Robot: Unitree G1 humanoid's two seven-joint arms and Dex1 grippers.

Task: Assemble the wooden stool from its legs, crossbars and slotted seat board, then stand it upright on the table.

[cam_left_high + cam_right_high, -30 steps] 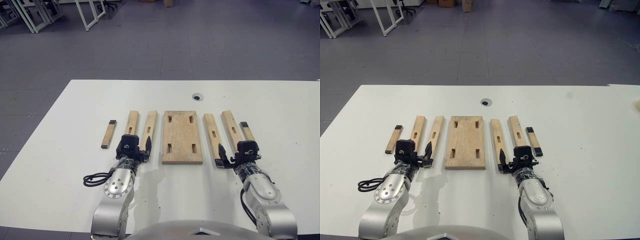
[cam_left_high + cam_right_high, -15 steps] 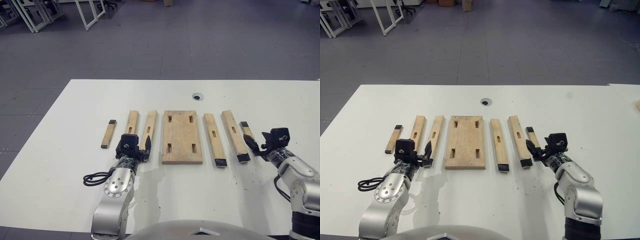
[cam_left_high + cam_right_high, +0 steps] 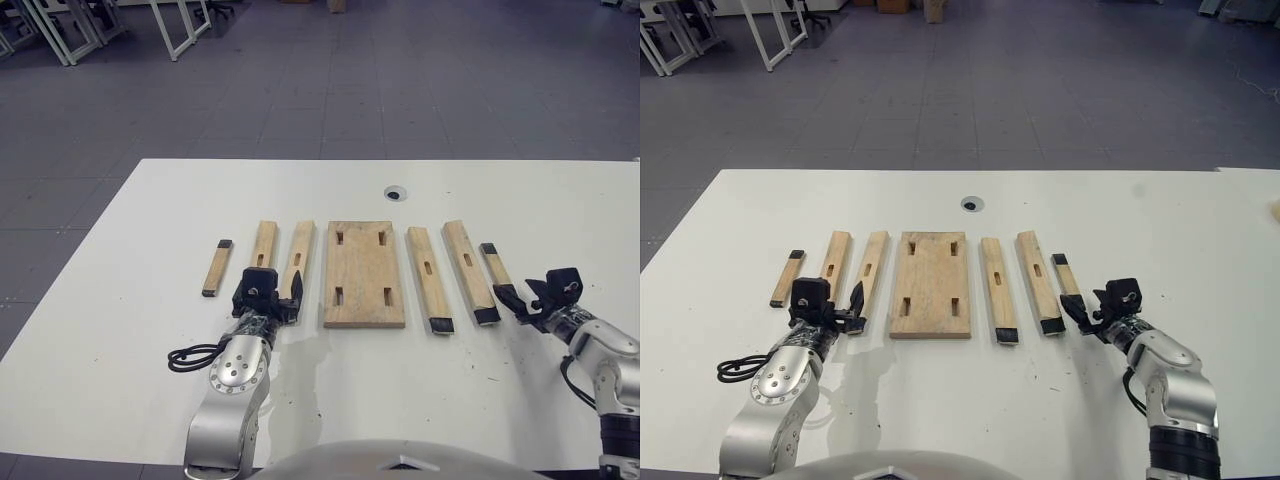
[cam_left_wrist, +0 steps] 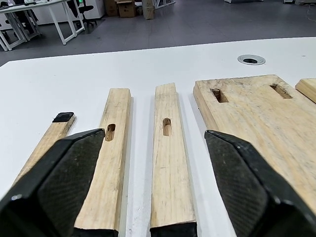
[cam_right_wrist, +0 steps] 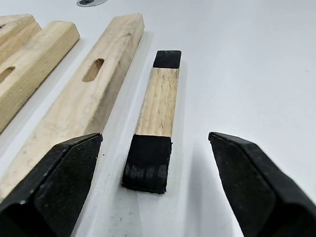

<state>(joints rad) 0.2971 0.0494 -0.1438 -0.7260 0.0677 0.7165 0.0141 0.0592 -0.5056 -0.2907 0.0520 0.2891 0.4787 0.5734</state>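
The slotted seat board lies flat at the table's middle. Two slotted legs and a short black-tipped crossbar lie to its left. Two more legs and a second crossbar lie to its right. My left gripper is open at the near ends of the left legs, and the inner leg runs between its fingers. My right gripper is open just before the right crossbar, whose black near end sits between the fingers.
A round cable hole sits in the white table behind the board. A black cable loops beside my left arm. Bare table lies to the far left and right of the parts.
My right gripper has swung to the right, from the near ends of the right legs to the near end of the right crossbar. The left arm has stayed put.
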